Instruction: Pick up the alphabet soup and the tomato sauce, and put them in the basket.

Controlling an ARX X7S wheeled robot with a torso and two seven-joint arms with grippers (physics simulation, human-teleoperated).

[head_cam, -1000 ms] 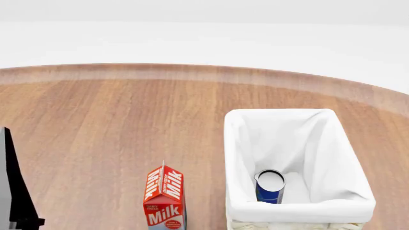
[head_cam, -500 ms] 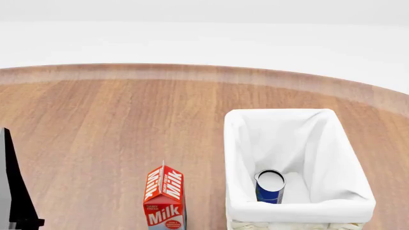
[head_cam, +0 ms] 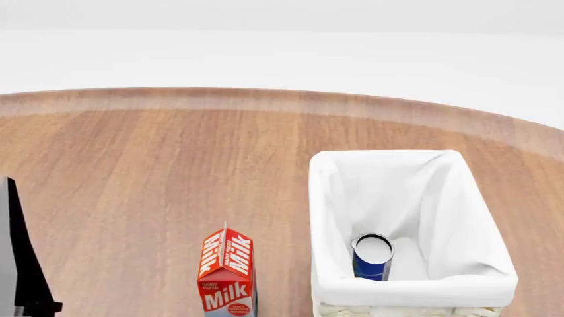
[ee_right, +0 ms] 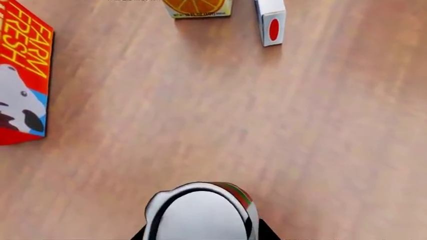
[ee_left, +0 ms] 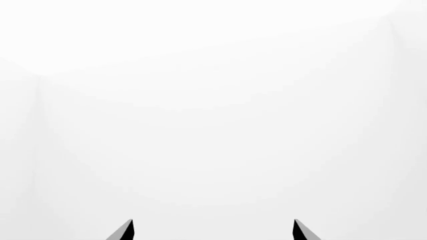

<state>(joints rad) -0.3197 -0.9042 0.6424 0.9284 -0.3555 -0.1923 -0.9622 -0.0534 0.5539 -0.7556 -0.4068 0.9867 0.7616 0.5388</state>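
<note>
Standing upright in the basket's (head_cam: 414, 290) near-left corner, the soup (head_cam: 372, 258); sauce (ee_right: 202, 212) between right gripper's (ee_right: 202, 231) jaws, left gripper (ee_left: 212, 231) wide.

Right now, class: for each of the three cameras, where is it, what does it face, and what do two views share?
Head view: high, looking down on the basket holding the alphabet soup; left arm at edge.
Left wrist view: faces blank white; two jaw tips apart.
Right wrist view: looks down at the tomato sauce between its jaws.
Shared: head and right wrist show the wooden table.

I see a blue can (head_cam: 371, 261) with a silvery top in the white-lined basket (head_cam: 414, 288), a red milk carton (head_cam: 226, 274), and brown wood-grain table (head_cam: 158, 172).
</note>
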